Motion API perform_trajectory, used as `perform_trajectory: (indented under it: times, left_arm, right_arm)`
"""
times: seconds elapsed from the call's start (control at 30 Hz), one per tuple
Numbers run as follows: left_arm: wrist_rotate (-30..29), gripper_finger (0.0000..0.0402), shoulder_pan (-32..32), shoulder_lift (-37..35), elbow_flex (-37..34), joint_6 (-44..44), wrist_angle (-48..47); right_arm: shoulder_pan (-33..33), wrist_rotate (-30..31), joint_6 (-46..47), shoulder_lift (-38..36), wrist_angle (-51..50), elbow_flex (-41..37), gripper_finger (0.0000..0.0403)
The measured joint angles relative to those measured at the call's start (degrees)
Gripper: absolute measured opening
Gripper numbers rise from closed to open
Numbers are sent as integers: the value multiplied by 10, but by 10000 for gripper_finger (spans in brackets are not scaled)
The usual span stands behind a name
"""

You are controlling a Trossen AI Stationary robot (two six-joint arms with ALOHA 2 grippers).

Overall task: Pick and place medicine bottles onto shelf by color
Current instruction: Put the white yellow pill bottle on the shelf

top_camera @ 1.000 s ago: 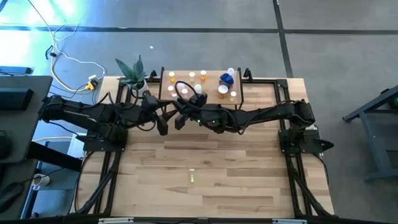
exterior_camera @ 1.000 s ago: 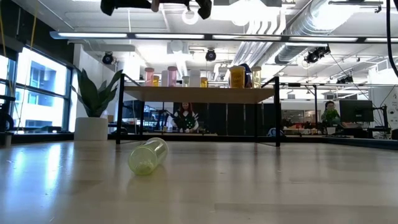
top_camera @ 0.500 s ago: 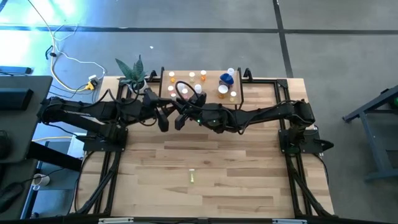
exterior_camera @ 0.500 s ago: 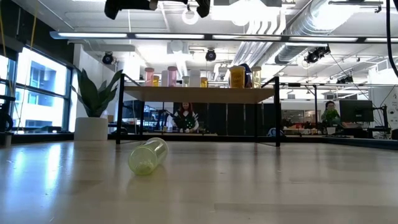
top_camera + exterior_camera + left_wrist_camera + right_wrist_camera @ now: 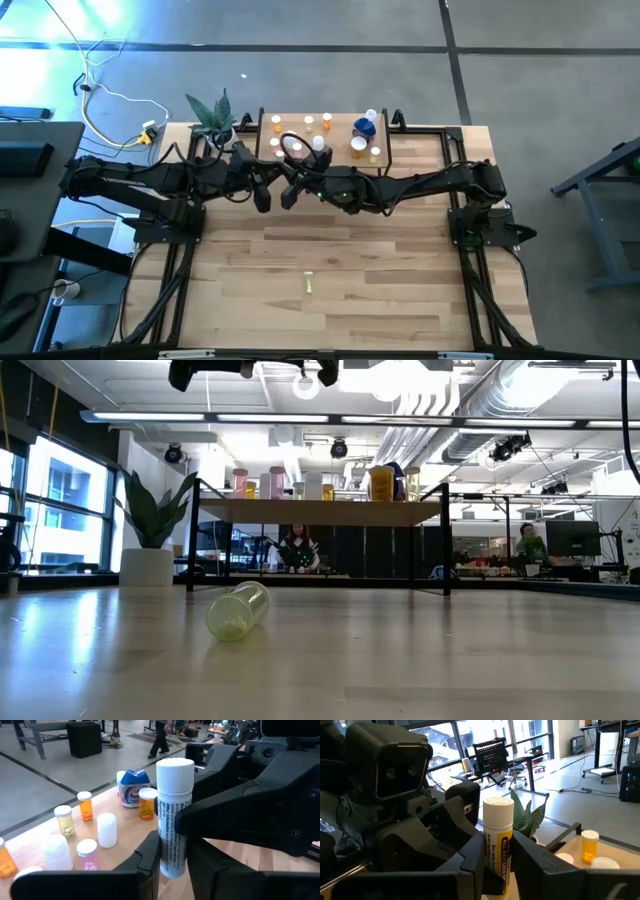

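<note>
A white bottle [image 5: 174, 795] with a white cap and a yellow label [image 5: 498, 847] stands upright in the air between my two grippers, in front of the shelf. My left gripper [image 5: 175, 857] [image 5: 263, 196] comes at it from the table's left, my right gripper [image 5: 497, 854] [image 5: 290, 190] from the right. Both are shut on it. The low wooden shelf [image 5: 300, 122] [image 5: 320, 511] carries several bottles: pink, white, orange, yellow and a blue one [image 5: 133, 787]. A yellow-green bottle [image 5: 309, 286] [image 5: 238, 610] lies on its side on the table. My left gripper pinches the lower part of the white bottle's body [image 5: 172, 867] between its two fingers, level, from the table's left. The bottle stands upright, lifted clear of the table. My right gripper pinches the bottle's body at its label [image 5: 498, 837] between its two fingers, level, from the table's right. Its fingers [image 5: 215, 815] sit higher on the bottle than the left ones.
A potted green plant [image 5: 212, 113] [image 5: 150, 525] stands at the shelf's left end. The table's near half [image 5: 330, 310] holds only the lying yellow-green bottle. People and desks show in the room beyond the table.
</note>
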Motion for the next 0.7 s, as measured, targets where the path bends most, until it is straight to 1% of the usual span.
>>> perform_trajectory:
  times: [0.13, 0.33, 0.47, 0.57, 0.7]
  left_arm:
    - [0, 62, 0, 0, 0, 2, -1]
    - [2, 61, 0, -1, 0, 26, -1]
    - [4, 61, 0, -5, -1, 26, -1]
    - [29, 61, 1, -10, 1, 26, -2]
    - [93, 61, 4, -9, 9, 25, -2]
  right_arm:
    - [0, -3, -1, -1, -5, 0, 92]
    - [-1, -8, -9, -32, -79, 0, 135]
    - [-7, -43, -5, -67, -131, 0, 158]
    - [-16, -77, -10, -93, -160, 0, 166]
    - [-32, -136, -48, -124, -176, 0, 167]
